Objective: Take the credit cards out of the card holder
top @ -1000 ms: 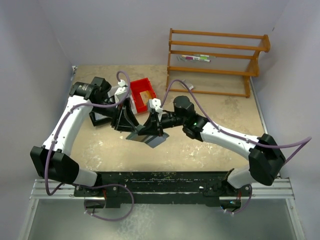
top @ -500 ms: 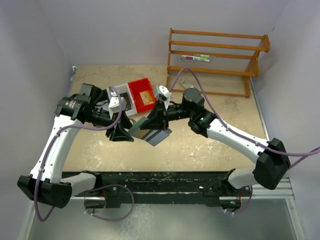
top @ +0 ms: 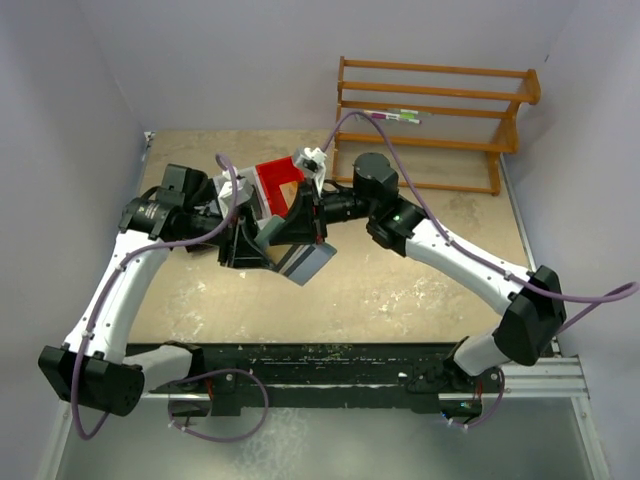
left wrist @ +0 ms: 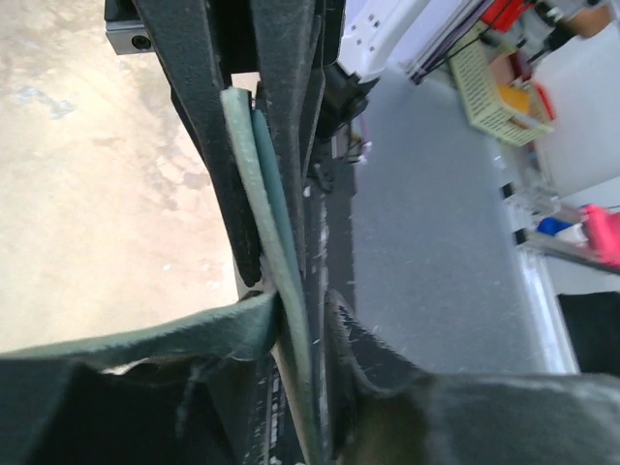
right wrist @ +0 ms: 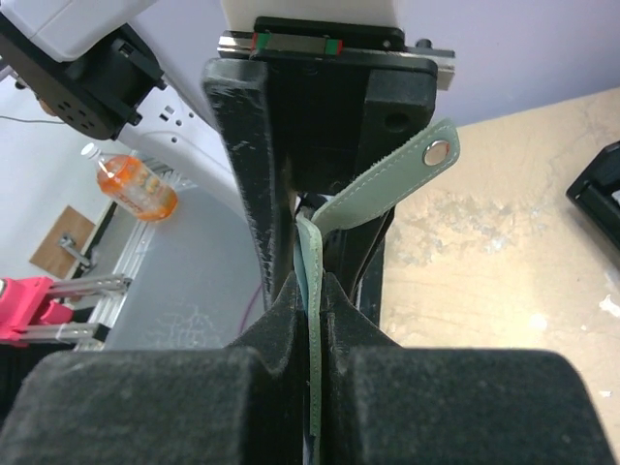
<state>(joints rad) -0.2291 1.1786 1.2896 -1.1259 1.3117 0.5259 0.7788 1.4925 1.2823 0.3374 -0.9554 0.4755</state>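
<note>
Top view: shows left gripper point(top: 262, 252) and right gripper point(top: 300, 245) meeting above the desk point(top: 420, 290), holder point(top: 308, 264) lifted between them, probably to brace one side while working the other.

Left wrist: shows gripper straddling holder's edge, one flap curling aside.

Right wrist: shows gripper clamped tight on opposite edge, strap point(right wrist: 387, 179) poking free. No cards distinguishable.

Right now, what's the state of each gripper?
Left gripper: jaws straddle an edge of the flat grey-green card holder; clamped or not, cannot tell.
Right gripper: shut on the card holder.
</note>
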